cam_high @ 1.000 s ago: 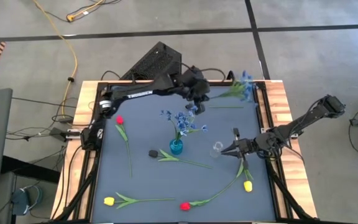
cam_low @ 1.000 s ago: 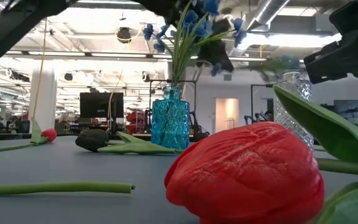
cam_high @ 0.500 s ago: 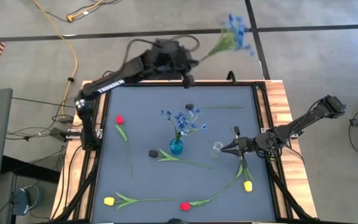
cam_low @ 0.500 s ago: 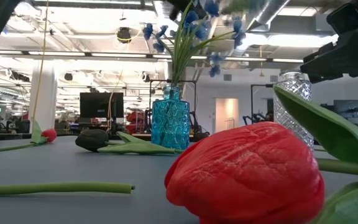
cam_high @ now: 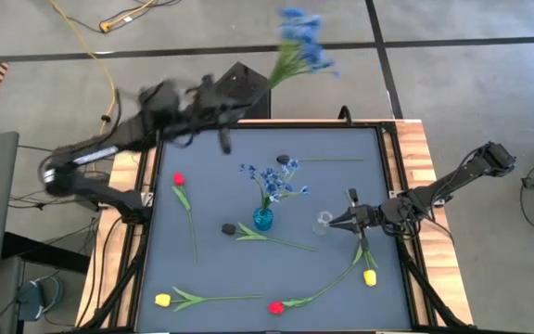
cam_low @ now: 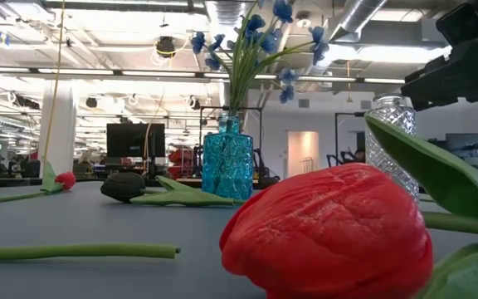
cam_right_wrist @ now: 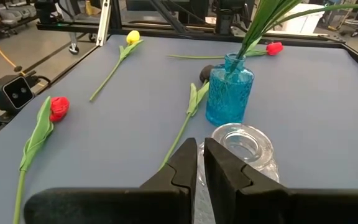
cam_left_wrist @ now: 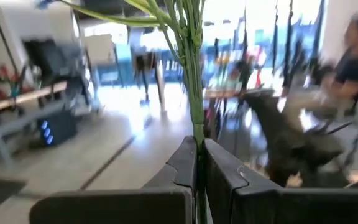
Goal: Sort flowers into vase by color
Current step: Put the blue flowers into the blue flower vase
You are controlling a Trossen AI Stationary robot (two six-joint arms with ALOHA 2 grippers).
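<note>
High view shows a blue flower spray (cam_high: 302, 42) carried in the air at the upper middle of the frame, beyond the far edge of the table (cam_high: 360, 288), its green stem running down-left to the left gripper (cam_high: 222, 109), which is blurred there; in the left wrist view the stem (cam_left_wrist: 194, 74) is seen clamped between the two dark fingers (cam_left_wrist: 182, 165), which are pressed together on it. A blue glass vase (cam_high: 262, 219) stands at the centre of the mat, already holding blue blossoms (cam_high: 272, 176), with a clear glass vase (cam_high: 322, 223) just to its right. The right gripper (cam_high: 336, 222) waits beside the clear vase with its fingers close together, nothing visibly held. Red tulips (cam_high: 178, 178) at left and at bottom centre (cam_high: 275, 307), yellow tulips at lower left (cam_high: 162, 300) and lower right (cam_high: 370, 276), and dark buds (cam_high: 228, 227) near the blue vase and at upper centre (cam_high: 283, 159) lie on the mat unsorted. The step in hand is judged to be the transport of a second blue spray to the blue vase. For the next move, the spray would need to be brought to the right gripper, gripped by it, and only then released by the left gripper.
</note>
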